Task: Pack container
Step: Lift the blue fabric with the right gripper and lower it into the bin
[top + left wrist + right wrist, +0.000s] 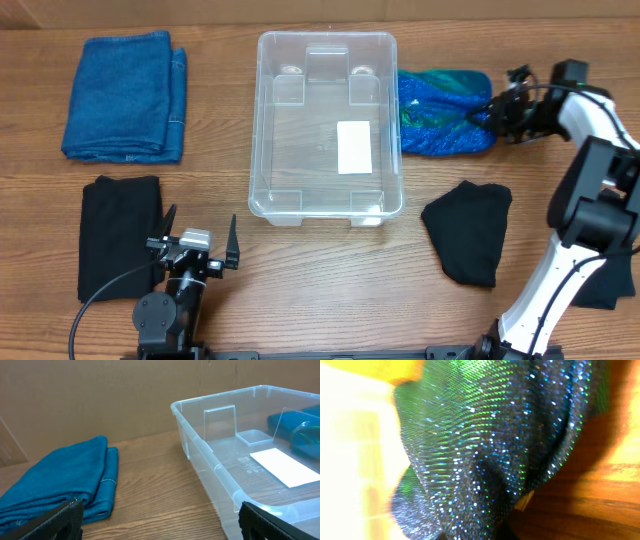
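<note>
The clear plastic container (pixel 256 130) stands empty at the table's middle, with a white label (pixel 355 147) on its bottom. It also shows in the left wrist view (pixel 210 457). A sparkly blue-green cloth (pixel 440 110) lies against its right side. My right gripper (pixel 497 108) is at that cloth's right end, and the cloth (pixel 485 445) fills its wrist view, bunched between the fingers. My left gripper (pixel 195 245) (pixel 160 527) is open and empty near the front edge, left of the container.
A folded blue towel (pixel 125 95) lies at the back left and shows in the left wrist view (pixel 60 477). A black cloth (pixel 120 235) lies at the front left, another (pixel 470 230) at the front right.
</note>
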Robot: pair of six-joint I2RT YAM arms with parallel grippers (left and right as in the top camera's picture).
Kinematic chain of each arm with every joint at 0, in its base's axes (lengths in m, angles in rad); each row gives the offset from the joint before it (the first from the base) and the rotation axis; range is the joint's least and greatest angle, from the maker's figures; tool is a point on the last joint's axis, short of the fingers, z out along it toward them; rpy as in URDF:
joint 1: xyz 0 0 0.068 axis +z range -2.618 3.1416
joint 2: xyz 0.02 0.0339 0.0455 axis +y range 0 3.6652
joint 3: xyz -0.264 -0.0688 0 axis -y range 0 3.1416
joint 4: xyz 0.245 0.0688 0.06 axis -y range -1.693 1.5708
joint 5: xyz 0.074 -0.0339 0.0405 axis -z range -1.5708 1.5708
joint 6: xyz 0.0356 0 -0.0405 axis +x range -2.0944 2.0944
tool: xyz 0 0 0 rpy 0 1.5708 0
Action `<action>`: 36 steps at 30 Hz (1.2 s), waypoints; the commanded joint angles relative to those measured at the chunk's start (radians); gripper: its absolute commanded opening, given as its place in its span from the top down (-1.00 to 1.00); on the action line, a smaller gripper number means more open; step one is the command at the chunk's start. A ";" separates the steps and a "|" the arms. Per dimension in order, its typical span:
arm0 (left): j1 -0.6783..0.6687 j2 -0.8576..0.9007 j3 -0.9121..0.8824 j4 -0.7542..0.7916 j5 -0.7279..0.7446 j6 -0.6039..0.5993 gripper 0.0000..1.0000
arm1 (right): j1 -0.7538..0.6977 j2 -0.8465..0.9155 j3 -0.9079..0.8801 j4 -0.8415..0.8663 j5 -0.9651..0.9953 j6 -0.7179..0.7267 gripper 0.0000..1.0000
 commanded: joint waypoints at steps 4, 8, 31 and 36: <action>0.005 -0.009 -0.003 -0.002 -0.006 0.014 -1.00 | -0.113 -0.056 0.172 -0.091 -0.670 0.033 0.93; 0.005 -0.009 -0.003 -0.002 -0.006 0.014 -1.00 | -0.104 -0.164 0.177 -0.103 -0.670 0.045 0.93; 0.005 -0.009 -0.003 -0.002 -0.006 0.014 -1.00 | 0.630 -0.452 0.177 0.146 0.021 0.257 0.93; 0.005 -0.009 -0.003 -0.002 -0.006 0.014 -1.00 | 0.638 -0.385 0.176 0.211 0.061 0.307 0.93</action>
